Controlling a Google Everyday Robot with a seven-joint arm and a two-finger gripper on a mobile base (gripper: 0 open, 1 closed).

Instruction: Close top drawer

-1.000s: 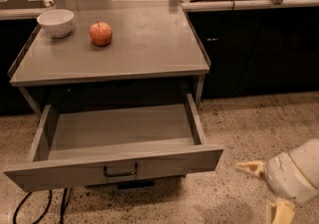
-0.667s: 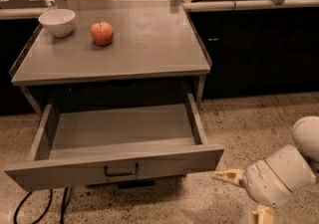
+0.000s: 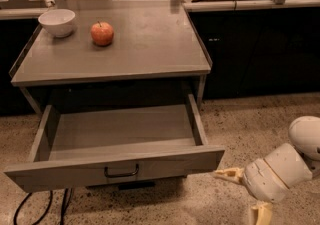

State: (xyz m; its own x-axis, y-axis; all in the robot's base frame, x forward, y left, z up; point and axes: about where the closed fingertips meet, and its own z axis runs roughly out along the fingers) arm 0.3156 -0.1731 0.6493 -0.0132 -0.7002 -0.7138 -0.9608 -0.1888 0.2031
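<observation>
The top drawer (image 3: 120,134) is a wide, shallow gray drawer pulled far out from under the gray table. It is empty inside. Its long front panel (image 3: 60,173) has a small dark bail handle (image 3: 121,171) at the centre. My gripper (image 3: 240,195) is low at the right, just off the front panel's right end. It is open and holds nothing. One cream fingertip (image 3: 223,172) points at the panel's right corner, close to it but apart. The other finger (image 3: 261,213) hangs down near the frame's bottom edge.
On the gray tabletop (image 3: 150,44) stand a white bowl (image 3: 57,21) at the back left and a red apple (image 3: 102,33) beside it. Dark cables (image 3: 35,208) lie on the speckled floor under the drawer's left end. Dark cabinets (image 3: 260,49) stand behind at the right.
My gripper and arm have moved left along the floor level, from the right edge of the view to just beside the drawer front's right corner. The drawer has stayed open.
</observation>
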